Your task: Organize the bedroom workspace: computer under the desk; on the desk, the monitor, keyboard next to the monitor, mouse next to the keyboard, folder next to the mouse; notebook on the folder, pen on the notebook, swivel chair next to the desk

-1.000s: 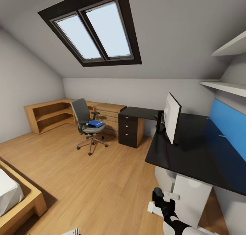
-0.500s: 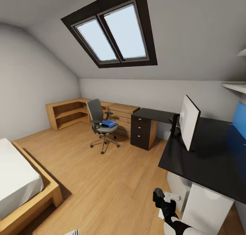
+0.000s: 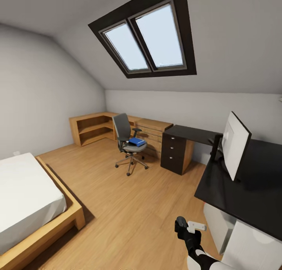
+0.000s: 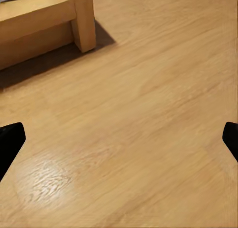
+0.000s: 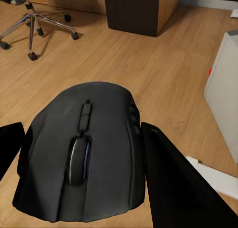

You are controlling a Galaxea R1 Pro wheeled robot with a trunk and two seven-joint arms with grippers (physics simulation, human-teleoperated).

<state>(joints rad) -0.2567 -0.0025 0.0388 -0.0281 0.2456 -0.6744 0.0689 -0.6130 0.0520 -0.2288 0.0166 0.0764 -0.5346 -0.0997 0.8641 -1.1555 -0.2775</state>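
Note:
My right gripper (image 5: 84,153) is shut on the black mouse (image 5: 82,153), low over the wooden floor; it also shows at the bottom of the head view (image 3: 182,225). My left gripper (image 4: 119,139) is open over bare floor. The grey swivel chair (image 3: 124,133) stands across the room with the blue folder (image 3: 137,141) on its seat. On the glossy black desk (image 3: 254,199) at the right, the monitor (image 3: 235,146) stands edge-on. The light grey computer (image 3: 217,223) sits under the desk. The keyboard, notebook and pen are out of view.
A bed (image 3: 27,195) in a wooden frame (image 4: 49,20) is at the left. The desk's black drawer unit (image 3: 175,156) stands beside a light wooden chest and corner shelves (image 3: 92,129) along the far wall. A wide stretch of floor lies between me and the chair.
The head view has swung left, so the desk and monitor sit further right in the picture and more of the bed has come into sight. The mouse stays in my right gripper.

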